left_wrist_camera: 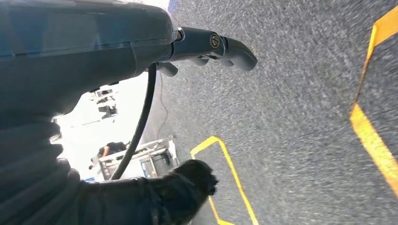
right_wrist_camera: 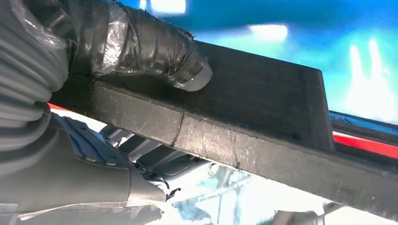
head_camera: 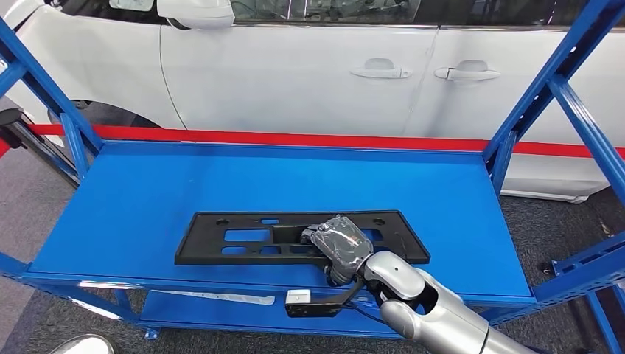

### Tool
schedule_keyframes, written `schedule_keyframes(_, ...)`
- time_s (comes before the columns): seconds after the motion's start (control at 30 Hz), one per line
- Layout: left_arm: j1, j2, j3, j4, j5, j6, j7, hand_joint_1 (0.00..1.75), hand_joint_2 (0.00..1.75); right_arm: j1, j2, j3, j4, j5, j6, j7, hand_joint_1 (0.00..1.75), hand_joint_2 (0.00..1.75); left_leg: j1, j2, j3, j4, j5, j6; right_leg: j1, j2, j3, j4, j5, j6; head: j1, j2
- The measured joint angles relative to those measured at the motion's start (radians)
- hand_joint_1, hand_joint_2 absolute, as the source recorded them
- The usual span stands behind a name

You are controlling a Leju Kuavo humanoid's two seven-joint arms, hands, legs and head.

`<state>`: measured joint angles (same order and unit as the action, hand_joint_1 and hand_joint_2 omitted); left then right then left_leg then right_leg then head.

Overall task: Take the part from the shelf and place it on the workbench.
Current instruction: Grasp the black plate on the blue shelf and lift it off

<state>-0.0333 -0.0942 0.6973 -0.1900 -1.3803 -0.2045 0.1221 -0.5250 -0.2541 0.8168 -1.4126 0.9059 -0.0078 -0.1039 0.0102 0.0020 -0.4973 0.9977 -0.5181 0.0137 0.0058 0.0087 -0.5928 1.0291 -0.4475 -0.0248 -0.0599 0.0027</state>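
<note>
Part: black plastic mounting plate (head_camera: 243,237), flat and long, with slots and holes cut through it; it lies on the blue shelf (head_camera: 147,199), near the front edge.
Long axis: runs side to side across the shelf, parallel to the front edge.
Right hand (head_camera: 340,243): wrapped in clear film and reaching in from the front, it lies over the plate's near long edge, right of the plate's middle. In the right wrist view the taped thumb (right_wrist_camera: 159,51) presses on the plate's underside while the grey fingers lie on the top side, so the hand appears clamped on the plate (right_wrist_camera: 263,112).
Left hand (left_wrist_camera: 206,47): hangs over grey floor with yellow lines, fingers loosely curled, holding nothing.
Nearer hand: the right, already on the part.
Key relation: the grasp sits off-centre, so the longer left end will likely droop when lifted.
Background: white car (head_camera: 309,66) behind the shelf.
</note>
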Motion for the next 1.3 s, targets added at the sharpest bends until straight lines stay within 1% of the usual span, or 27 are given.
schedule_keyframes(0.1, 0.0, 0.0, 0.0, 0.0, -0.004, 0.001, 0.004, 0.0, 1.75, 0.018, 0.009, -0.005, -0.051, 0.019, -0.041, -0.001, 1.75, 1.75, -0.003, 0.0, -0.001, 0.002, 0.0, 0.004, -0.003, 0.0, 0.0, 0.0, 0.002, 0.003, 0.0, 0.0)
schedule_keyframes(0.2, -0.002, -0.002, 0.0, 0.0, -0.009, 0.001, 0.004, 0.0, 1.75, 0.03, 0.015, -0.008, -0.096, 0.04, -0.066, -0.001, 1.75, 1.75, 0.001, 0.001, 0.004, -0.013, 0.018, 0.013, -0.002, 0.0, -0.002, -0.001, 0.002, 0.016, 0.0, 0.0)
schedule_keyframes(0.23, -0.003, -0.003, 0.0, 0.0, -0.011, 0.001, 0.005, 0.0, 1.75, 0.033, 0.016, -0.01, -0.107, 0.044, -0.071, -0.001, 1.75, 1.75, 0.005, 0.003, 0.006, -0.023, 0.028, 0.018, -0.001, 0.0, -0.008, 0.012, -0.012, 0.021, 0.0, 0.0)
schedule_keyframes(0.27, -0.004, -0.004, 0.0, 0.0, -0.013, 0.001, 0.005, 0.0, 1.75, 0.036, 0.015, -0.012, -0.117, 0.048, -0.077, -0.002, 1.75, 1.75, 0.01, 0.005, 0.006, -0.031, 0.035, 0.021, -0.002, 0.0, -0.023, 0.046, -0.039, 0.026, 0.001, 0.0)
schedule_keyframes(0.33, -0.004, -0.005, 0.0, 0.0, -0.015, 0.002, 0.006, 0.0, 1.75, 0.041, 0.015, -0.016, -0.127, 0.055, -0.087, -0.004, 1.75, 1.75, 0.011, 0.007, 0.001, -0.033, 0.04, 0.024, -0.008, -0.001, -0.06, 0.135, -0.097, 0.033, 0.001, 0.0)
schedule_keyframes(0.4, -0.004, -0.005, 0.0, 0.0, -0.015, 0.002, 0.007, 0.0, 1.75, 0.043, 0.015, -0.017, -0.13, 0.058, -0.091, -0.004, 1.75, 1.75, 0.011, 0.008, -0.001, -0.031, 0.04, 0.024, -0.012, -0.001, -0.078, 0.18, -0.119, 0.036, 0.001, 0.0)
schedule_keyframes(0.53, -0.004, -0.005, 0.0, 0.0, -0.015, 0.002, 0.007, 0.0, 1.75, 0.044, 0.015, -0.017, -0.13, 0.058, -0.092, -0.004, 1.75, 1.75, 0.011, 0.008, -0.002, -0.031, 0.04, 0.024, -0.012, -0.002, -0.081, 0.186, -0.122, 0.036, 0.001, 0.0)
schedule_keyframes(0.57, -0.003, -0.004, 0.0, 0.0, -0.015, 0.002, 0.007, 0.0, 1.75, 0.047, 0.015, -0.018, -0.132, 0.062, -0.094, -0.004, 1.75, 1.75, 0.012, 0.008, -0.004, -0.028, 0.04, 0.024, -0.016, -0.002, -0.091, 0.211, -0.125, 0.04, 0.001, 0.0)
schedule_keyframes(0.6, -0.003, -0.004, 0.0, 0.0, -0.016, 0.002, 0.008, 0.0, 1.75, 0.051, 0.015, -0.018, -0.135, 0.066, -0.098, -0.004, 1.75, 1.75, 0.015, 0.008, -0.009, -0.022, 0.038, 0.022, -0.022, -0.003, -0.089, 0.215, -0.111, 0.046, 0.001, 0.0)
schedule_keyframes(0.63, -0.003, -0.004, 0.0, 0.0, -0.017, 0.002, 0.009, 0.0, 1.75, 0.056, 0.016, -0.019, -0.143, 0.068, -0.103, -0.006, 1.75, 1.75, 0.017, 0.007, -0.021, -0.005, 0.034, 0.011, -0.028, -0.004, -0.07, 0.179, -0.089, 0.05, 0.001, 0.0)
schedule_keyframes(0.67, -0.003, -0.004, -0.001, 0.0, -0.019, 0.002, 0.01, 0.0, 1.75, 0.062, 0.017, -0.02, -0.152, 0.069, -0.106, -0.007, 1.75, 1.75, 0.02, 0.006, -0.033, 0.01, 0.03, -0.004, -0.032, -0.005, -0.052, 0.141, -0.065, 0.048, 0.001, 0.0)
schedule_keyframes(0.7, -0.004, -0.004, -0.001, 0.0, -0.02, 0.001, 0.01, 0.0, 1.75, 0.065, 0.018, -0.021, -0.159, 0.068, -0.108, -0.009, 1.75, 1.75, 0.024, 0.005, -0.045, 0.026, 0.023, -0.019, -0.034, -0.006, -0.027, 0.081, -0.037, 0.039, 0.001, 0.0)
schedule_keyframes(0.73, -0.004, -0.004, -0.001, 0.0, -0.022, 0.001, 0.011, 0.0, 1.75, 0.067, 0.019, -0.021, -0.166, 0.065, -0.108, -0.01, 1.75, 1.75, 0.026, 0.005, -0.058, 0.045, 0.009, -0.033, -0.032, -0.006, -0.015, 0.041, -0.026, 0.026, 0.001, 0.0)
schedule_keyframes(0.77, -0.004, -0.005, -0.001, 0.0, -0.022, 0.001, 0.011, 0.0, 1.75, 0.067, 0.021, -0.021, -0.168, 0.065, -0.108, -0.011, 1.75, 1.75, 0.027, 0.005, -0.069, 0.07, -0.013, -0.037, -0.031, -0.007, -0.02, 0.039, -0.02, 0.014, 0.001, 0.0)
schedule_keyframes(0.8, -0.005, -0.005, -0.001, 0.0, -0.022, 0.001, 0.01, 0.0, 1.75, 0.068, 0.022, -0.021, -0.169, 0.065, -0.108, -0.011, 1.75, 1.75, 0.028, 0.004, -0.088, 0.116, -0.05, -0.037, -0.029, -0.008, -0.026, 0.037, -0.014, 0.004, 0.001, 0.0)
schedule_keyframes(0.87, -0.005, -0.004, -0.001, 0.0, -0.024, 0.001, 0.01, 0.0, 1.75, 0.069, 0.025, -0.021, -0.171, 0.065, -0.108, -0.013, 1.75, 1.75, 0.025, 0.004, -0.135, 0.242, -0.126, -0.035, -0.02, -0.01, -0.043, 0.037, -0.003, -0.01, 0.001, 0.0)
schedule_keyframes(0.9, -0.005, -0.004, -0.001, 0.0, -0.025, 0.001, 0.01, 0.0, 1.75, 0.071, 0.026, -0.021, -0.172, 0.065, -0.108, -0.013, 1.75, 1.75, 0.022, 0.004, -0.149, 0.291, -0.145, -0.033, -0.015, -0.01, -0.052, 0.037, 0.003, -0.015, 0.001, 0.0)
schedule_keyframes(0.93, -0.005, -0.004, -0.002, 0.0, -0.027, 0.001, 0.01, 0.0, 1.75, 0.072, 0.026, -0.021, -0.174, 0.068, -0.109, -0.013, 1.75, 1.75, 0.02, 0.004, -0.147, 0.306, -0.143, -0.029, -0.01, -0.011, -0.06, 0.038, 0.01, -0.017, 0.001, 0.0)
schedule_keyframes(0.97, -0.005, -0.004, -0.002, 0.0, -0.029, 0.001, 0.01, 0.0, 1.75, 0.073, 0.026, -0.021, -0.177, 0.075, -0.111, -0.012, 1.75, 1.75, 0.017, 0.004, -0.126, 0.283, -0.123, -0.023, -0.005, -0.011, -0.068, 0.038, 0.017, -0.018, 0.001, 0.0)
schedule_keyframes(1.03, -0.007, -0.004, -0.002, 0.0, -0.032, 0.001, 0.01, 0.0, 1.75, 0.073, 0.026, -0.021, -0.185, 0.105, -0.122, -0.007, 1.75, 1.75, 0.008, 0.004, -0.045, 0.158, -0.07, -0.002, 0.001, -0.01, -0.082, 0.038, 0.032, -0.018, 0.001, 0.0)
schedule_keyframes(1.07, -0.008, -0.004, -0.002, 0.0, -0.033, 0.001, 0.01, 0.0, 1.75, 0.072, 0.026, -0.02, -0.19, 0.127, -0.131, -0.002, 1.75, 1.75, 0.003, 0.004, -0.006, 0.094, -0.053, 0.005, 0.003, -0.01, -0.087, 0.037, 0.04, -0.016, 0.001, 0.0)
schedule_keyframes(1.1, -0.01, -0.004, -0.002, 0.0, -0.033, 0.001, 0.01, 0.0, 1.75, 0.071, 0.026, -0.02, -0.193, 0.148, -0.14, 0.002, 1.75, 1.75, -0.002, 0.005, 0.017, 0.05, -0.045, 0.01, 0.004, -0.011, -0.089, 0.036, 0.048, -0.011, 0.002, 0.0)
schedule_keyframes(1.13, -0.011, -0.004, -0.002, 0.0, -0.033, 0.001, 0.011, 0.0, 1.75, 0.07, 0.026, -0.02, -0.195, 0.166, -0.148, 0.005, 1.75, 1.75, -0.006, 0.004, 0.026, 0.026, -0.043, 0.012, 0.002, -0.012, -0.09, 0.034, 0.056, -0.006, 0.002, 0.0)
schedule_keyframes(1.2, -0.011, -0.005, -0.002, 0.0, -0.034, 0.0, 0.011, 0.0, 1.75, 0.068, 0.027, -0.017, -0.199, 0.188, -0.159, 0.009, 1.75, 1.75, -0.008, 0.005, 0.019, 0.013, -0.024, 0.013, 0.001, -0.014, -0.092, 0.025, 0.073, 0.006, 0.002, 0.0)
schedule_keyframes(1.23, -0.012, -0.005, -0.002, 0.0, -0.034, 0.001, 0.011, 0.0, 1.75, 0.067, 0.027, -0.015, -0.201, 0.196, -0.164, 0.01, 1.75, 1.75, -0.005, 0.006, 0.014, 0.007, -0.012, 0.016, 0.0, -0.013, -0.096, 0.025, 0.069, 0.013, 0.002, 0.0)
schedule_keyframes(1.27, -0.012, -0.005, -0.002, 0.001, -0.035, 0.001, 0.011, 0.0, 1.75, 0.066, 0.027, -0.011, -0.203, 0.203, -0.168, 0.011, 1.75, 1.75, -0.002, 0.008, 0.005, 0.001, 0.003, 0.022, 0.0, -0.011, -0.102, 0.04, 0.043, 0.018, 0.002, 0.0)
schedule_keyframes(1.3, -0.013, -0.006, -0.002, 0.001, -0.035, 0.001, 0.011, 0.0, 1.75, 0.065, 0.026, -0.007, -0.203, 0.209, -0.172, 0.012, 1.75, 1.75, 0.001, 0.01, -0.007, -0.003, 0.018, 0.027, -0.002, -0.009, -0.113, 0.072, 0.0, 0.024, 0.002, 0.0)
